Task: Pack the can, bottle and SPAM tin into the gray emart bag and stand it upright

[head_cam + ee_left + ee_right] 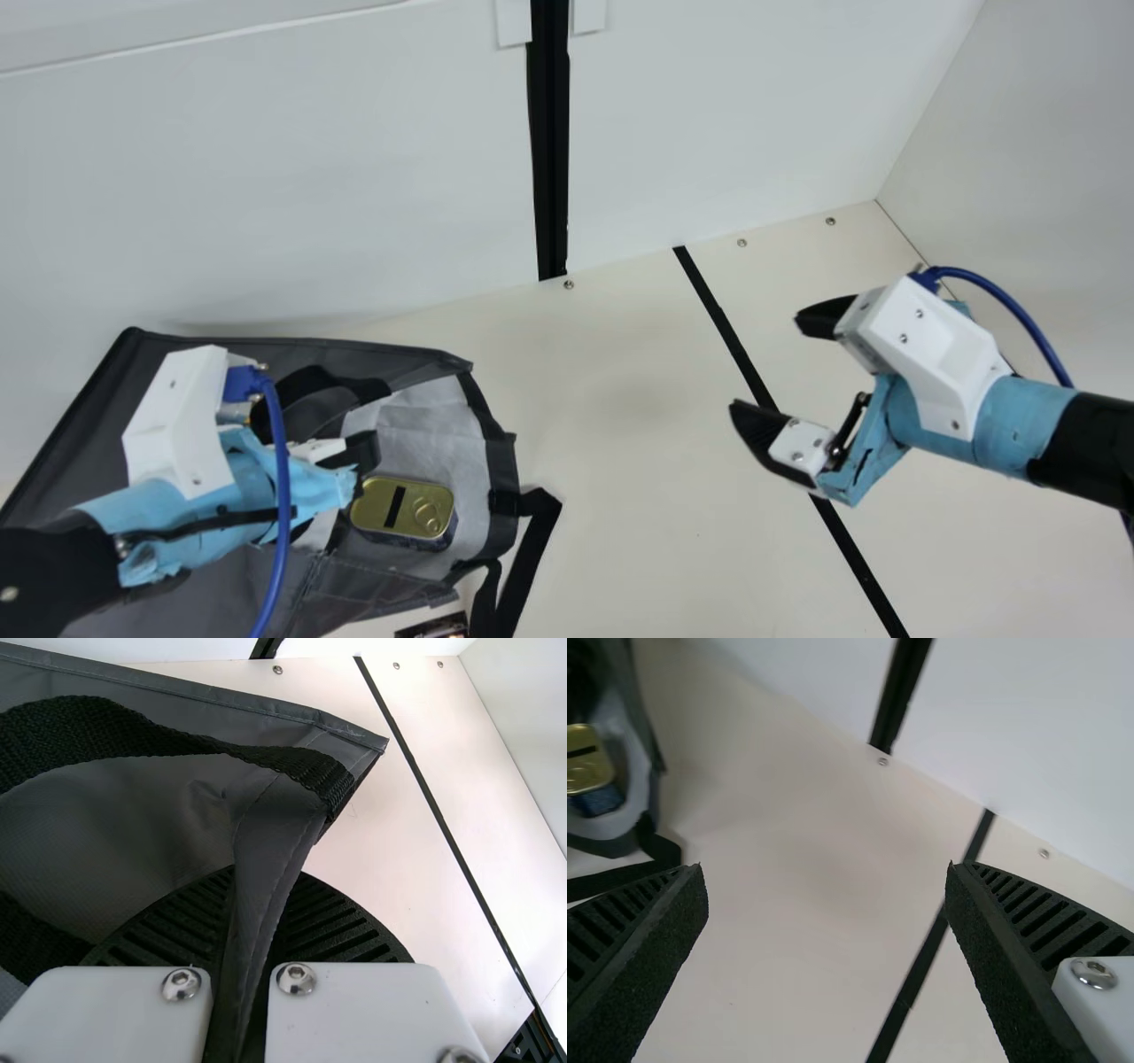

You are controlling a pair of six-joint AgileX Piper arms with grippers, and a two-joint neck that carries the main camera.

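Observation:
The gray bag [438, 408] lies on its side at the left of the main view, mouth towards the middle. Just inside that mouth rests the SPAM tin [405, 508], gold lid showing; the right wrist view also has the tin [588, 762]. My left gripper [361, 454] is over the bag, hiding part of its interior. In the left wrist view, a fold of the bag [266, 828] is pinched between the fingers of my left gripper [237, 948]. My right gripper [769, 365] is open above the table, apart from the bag; its fingers stand wide around nothing in the right wrist view [826, 873].
A black strap [524, 558] trails from the bag's mouth onto the table [620, 425]. A small dark object [434, 627] is partly visible at the main view's bottom edge. White walls stand behind and at the right. A black line crosses the table beneath my right gripper.

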